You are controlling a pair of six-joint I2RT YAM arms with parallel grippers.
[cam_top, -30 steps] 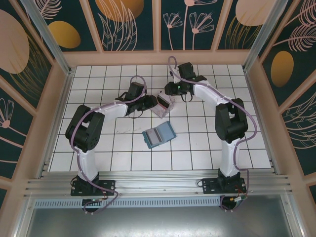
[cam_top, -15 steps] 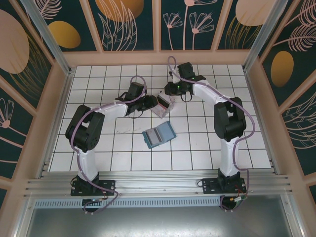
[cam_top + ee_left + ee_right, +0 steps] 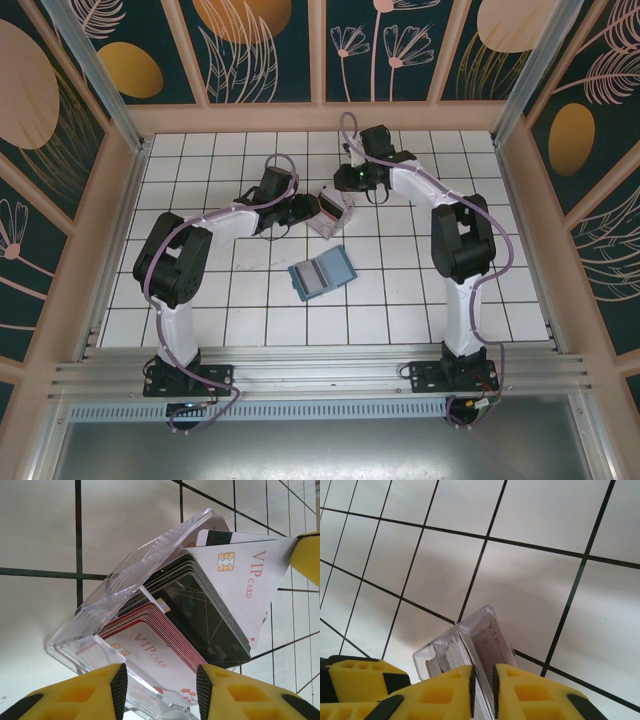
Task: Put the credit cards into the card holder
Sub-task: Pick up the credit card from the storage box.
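The right gripper (image 3: 483,671) is closing to a slit, with the edge of a white card (image 3: 240,585) between its fingers. In the left wrist view one of its yellow fingers sits on that card's far corner. The card stands slantwise out of the stack of credit cards (image 3: 200,615), its long axis running up from the clear box (image 3: 145,565) toward the right gripper.

The left gripper (image 3: 161,686) is set at a middling width, clamped on the lower end of that box and holding it tilted with the lid swung back (a steadying grip, by the look of it).

The card holder (image 3: 322,272) lies open and apart from both grippers, toward the near edge of the surface (image 3: 410,300) and about midway between its left and right edges. Its long axis runs roughly left to right, the right end a little farther away, with the paler slotted side on the left. Neither arm looks clearly nearer to it, but the right one is closing on the card, so I judge its move is up out of the box and then toward the near edge.

The surface is white tile with dark grout, fenced by wooden frames and dark painted panels (image 3: 260,50) of leaves and orange discs
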